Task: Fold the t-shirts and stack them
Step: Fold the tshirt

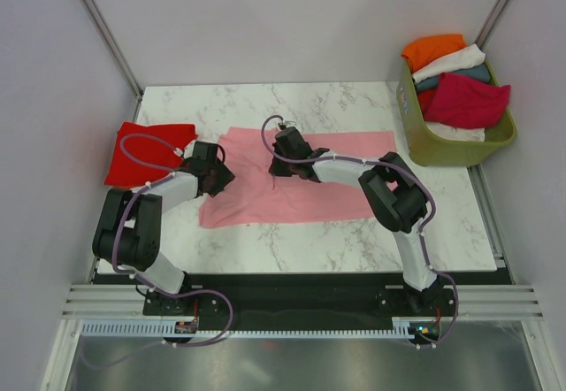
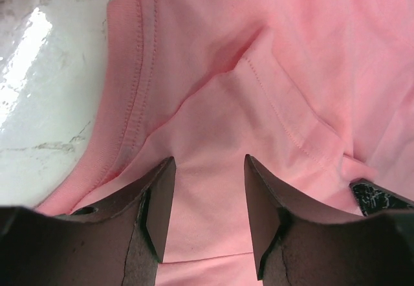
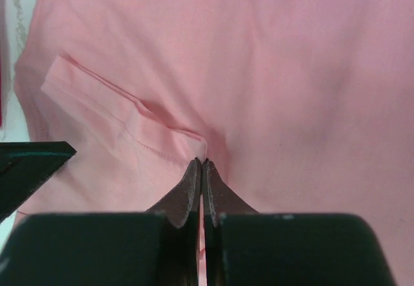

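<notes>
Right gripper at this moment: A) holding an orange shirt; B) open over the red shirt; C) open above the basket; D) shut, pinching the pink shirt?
D: the right gripper is closed, its tips meeting on a fold of the pink t-shirt.

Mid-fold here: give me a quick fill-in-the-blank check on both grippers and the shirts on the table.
The left gripper is above the pink t-shirt with its jaws ____.
The right gripper, down at the same shirt, is ____.
The folded t-shirt at the left end of the table is coloured ____.
Missing words: open; shut; red.
</notes>
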Controlling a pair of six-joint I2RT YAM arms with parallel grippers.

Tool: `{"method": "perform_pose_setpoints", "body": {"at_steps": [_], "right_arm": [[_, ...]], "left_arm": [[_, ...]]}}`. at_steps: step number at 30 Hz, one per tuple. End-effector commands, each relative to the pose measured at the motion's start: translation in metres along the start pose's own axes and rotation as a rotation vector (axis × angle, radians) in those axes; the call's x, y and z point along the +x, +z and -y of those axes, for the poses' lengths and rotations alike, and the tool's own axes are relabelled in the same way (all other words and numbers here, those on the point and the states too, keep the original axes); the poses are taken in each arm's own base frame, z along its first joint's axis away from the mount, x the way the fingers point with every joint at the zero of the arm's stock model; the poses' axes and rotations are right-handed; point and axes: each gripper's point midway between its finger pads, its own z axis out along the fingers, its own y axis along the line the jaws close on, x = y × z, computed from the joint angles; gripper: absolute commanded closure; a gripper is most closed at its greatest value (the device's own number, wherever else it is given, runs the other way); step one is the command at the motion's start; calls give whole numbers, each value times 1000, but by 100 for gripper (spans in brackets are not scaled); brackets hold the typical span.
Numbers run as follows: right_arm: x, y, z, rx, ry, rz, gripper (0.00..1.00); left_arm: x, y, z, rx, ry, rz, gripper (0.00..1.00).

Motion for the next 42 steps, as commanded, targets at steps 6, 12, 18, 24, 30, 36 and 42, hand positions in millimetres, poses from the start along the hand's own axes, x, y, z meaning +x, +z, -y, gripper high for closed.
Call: {"method": "perform_pose_setpoints", "body": {"at_steps": [6, 12, 18, 24, 30, 36, 42], "right_arm": [[-54, -35, -30, -87, -36, 158, 96], [-40, -26, -7, -27, 3, 130, 81], [-39, -31, 0, 1, -4, 139, 56], [-42, -74, 18, 75, -42, 174, 58], [-10, -132, 90, 279, -35, 167, 71], [21, -176, 175, 447, 63, 123, 100], [33, -211, 235, 619, 170, 189, 100]], "left_arm": [[9, -6, -25, -83, -29, -8, 45], [9, -7, -27, -91, -28, -3, 45], [4, -13, -30, -98, -34, 23, 45], [-13, -26, -21, -76, 17, 75, 44], [-23, -50, -3, 22, 85, 101, 41], [-11, -79, -3, 115, 108, 108, 42], [9, -87, -26, 112, 94, 96, 54]]}}
